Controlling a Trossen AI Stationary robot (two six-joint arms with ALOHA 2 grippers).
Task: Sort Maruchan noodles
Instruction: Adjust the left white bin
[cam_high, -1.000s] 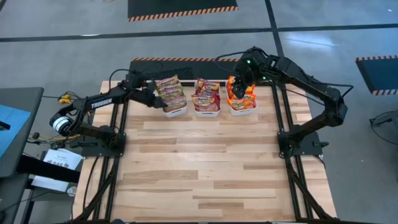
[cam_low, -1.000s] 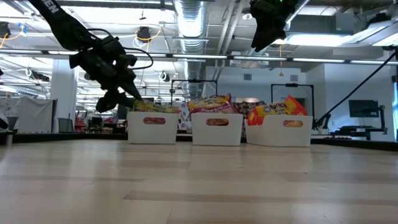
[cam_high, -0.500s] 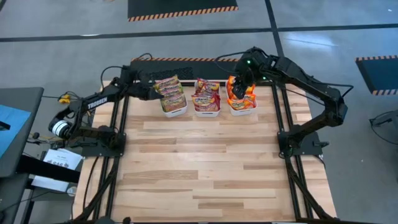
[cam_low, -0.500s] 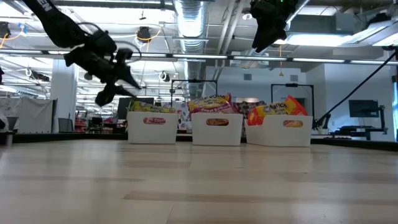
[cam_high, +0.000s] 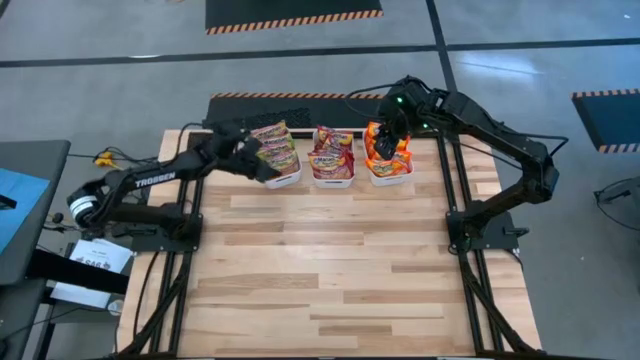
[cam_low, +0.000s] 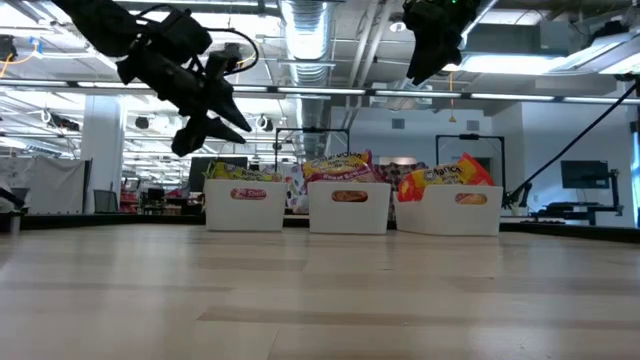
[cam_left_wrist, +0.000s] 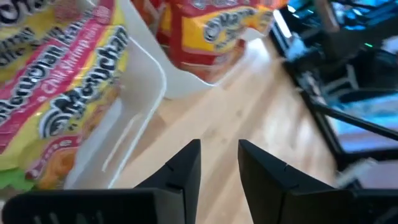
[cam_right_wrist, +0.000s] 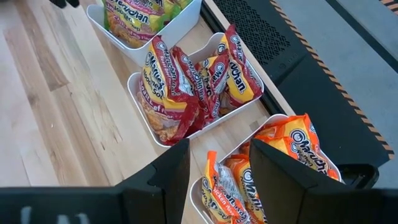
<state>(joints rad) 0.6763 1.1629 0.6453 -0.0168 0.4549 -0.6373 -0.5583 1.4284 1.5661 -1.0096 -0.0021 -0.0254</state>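
The tabletop (cam_high: 330, 270) is made of pale wooden planks in mixed light tones, framed by black metal rails. It stands on a grey concrete floor (cam_high: 120, 60) crossed by dark lines. Black mats (cam_high: 292, 12) edged with orange-and-black hazard stripes lie on that floor beyond the tabletop and off to one side. Seen level, the room behind is a large open hall with a silver ventilation duct (cam_low: 312, 30) overhead, white columns (cam_low: 100, 150), long bright ceiling lights and a dark monitor (cam_low: 583, 174) at the far side.
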